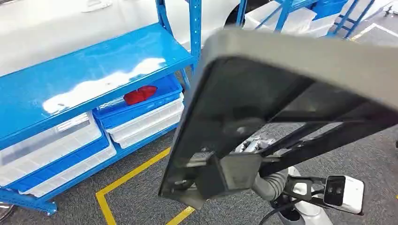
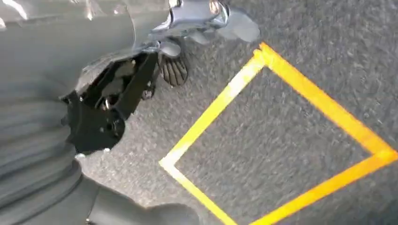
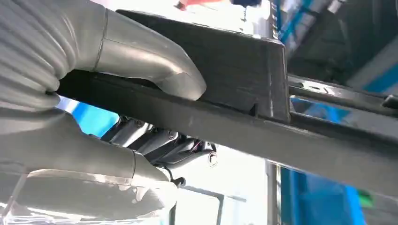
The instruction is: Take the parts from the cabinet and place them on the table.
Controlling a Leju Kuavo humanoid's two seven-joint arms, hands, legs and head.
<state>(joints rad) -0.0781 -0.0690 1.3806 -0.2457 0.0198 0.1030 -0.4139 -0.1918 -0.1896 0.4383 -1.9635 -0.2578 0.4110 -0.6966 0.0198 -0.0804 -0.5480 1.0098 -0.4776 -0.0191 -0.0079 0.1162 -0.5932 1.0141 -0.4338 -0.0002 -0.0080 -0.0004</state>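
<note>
A large dark grey part (image 1: 263, 84) with a lighter grey outer face and black struts hangs tilted close in front of me in the head view. My right hand (image 3: 89, 98) grips its edge (image 3: 225, 61), the thick thumb on one face and the fingers wrapped under the other. Silver fingers (image 1: 253, 140) peek out behind the part. My left hand (image 2: 108, 103) hangs over the floor with its dark fingers stretched out and nothing in them. The blue cabinet (image 1: 94, 75) stands to my left, its top shelf bare.
A red part (image 1: 139, 94) lies in a blue bin (image 1: 141, 105) on the cabinet's lower level, among clear and white bins (image 1: 51, 140). Yellow tape lines (image 1: 126, 178) mark the grey carpet. More blue racks and white boxes (image 1: 286, 16) stand behind.
</note>
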